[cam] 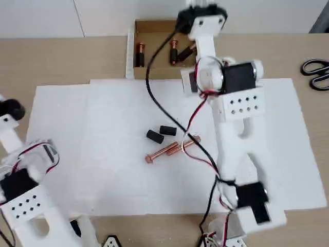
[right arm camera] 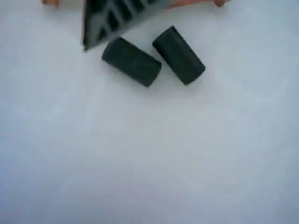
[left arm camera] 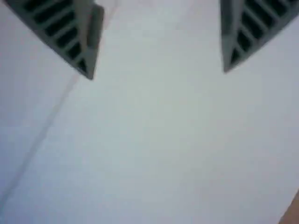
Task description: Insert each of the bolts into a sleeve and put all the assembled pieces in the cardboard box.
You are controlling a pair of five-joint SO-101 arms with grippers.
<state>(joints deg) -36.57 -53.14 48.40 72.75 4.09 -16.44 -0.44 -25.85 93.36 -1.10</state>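
Both fingers point(left arm camera: 70, 32) of the left gripper point(left arm camera: 157, 73) stand wide apart, holding nothing, over the white sheet point(left arm camera: 149, 154) at the near left. Whether the right gripper point(right arm camera: 112, 18) is open or closed cannot be told; it shows just beside two black sleeves point(right arm camera: 131, 61) lying side by side mid-sheet. Two copper bolts point(cam: 162, 153) lie loose just nearer than the sleeves. Three copper-and-black pieces point(cam: 139, 54) rest inside the cardboard box point(cam: 154, 23) at the far edge. Scissors point(cam: 316, 72) lie on the table point(cam: 51, 56) at the far right.
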